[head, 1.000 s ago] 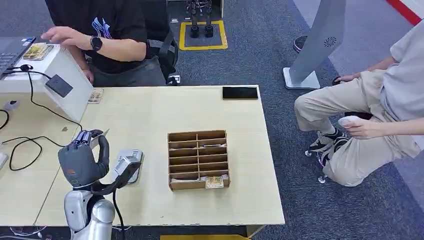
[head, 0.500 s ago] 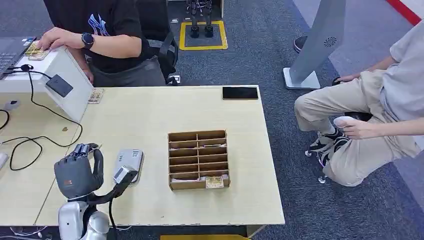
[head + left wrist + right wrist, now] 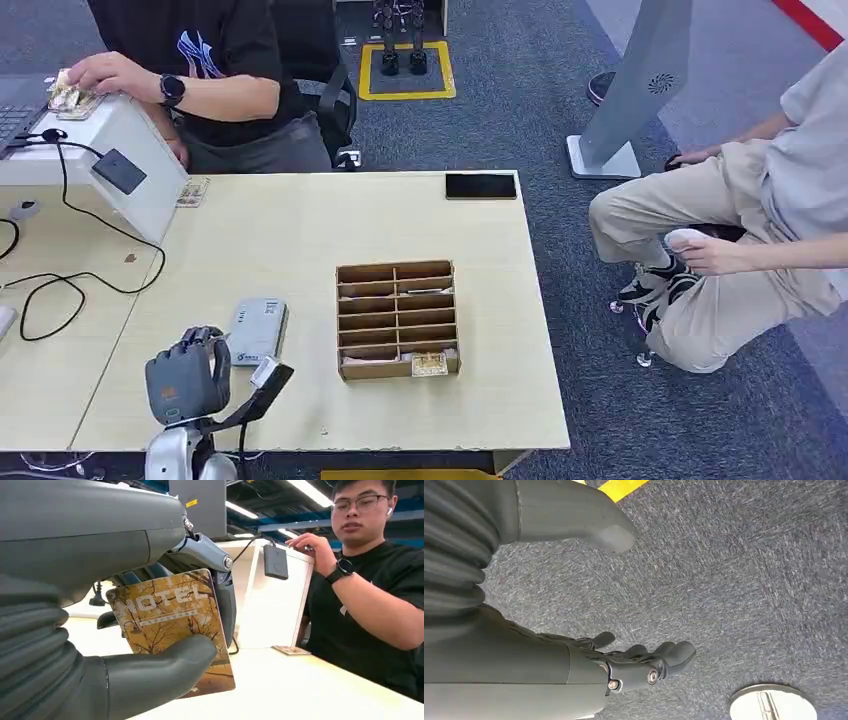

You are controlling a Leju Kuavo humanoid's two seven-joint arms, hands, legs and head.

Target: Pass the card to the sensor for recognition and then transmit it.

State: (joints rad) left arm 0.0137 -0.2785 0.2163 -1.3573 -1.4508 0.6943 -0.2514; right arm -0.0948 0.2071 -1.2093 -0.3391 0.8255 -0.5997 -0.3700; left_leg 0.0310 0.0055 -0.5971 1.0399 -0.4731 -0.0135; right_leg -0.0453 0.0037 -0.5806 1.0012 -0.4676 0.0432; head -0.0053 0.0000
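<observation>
Robot's left hand (image 3: 186,375) hovers over the desk's (image 3: 300,230) front left corner, thumb and fingers pinching a brown hotel card (image 3: 172,625). Grey sensor (image 3: 257,329) lies just beside it. Right hand (image 3: 624,665) hangs above carpet, fingers loosely apart, holding nothing.

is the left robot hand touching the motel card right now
Touching. The left wrist view shows the left robot hand with its thick thumb pressed across the front of the card and darker fingers behind it, with no gap showing.
</observation>
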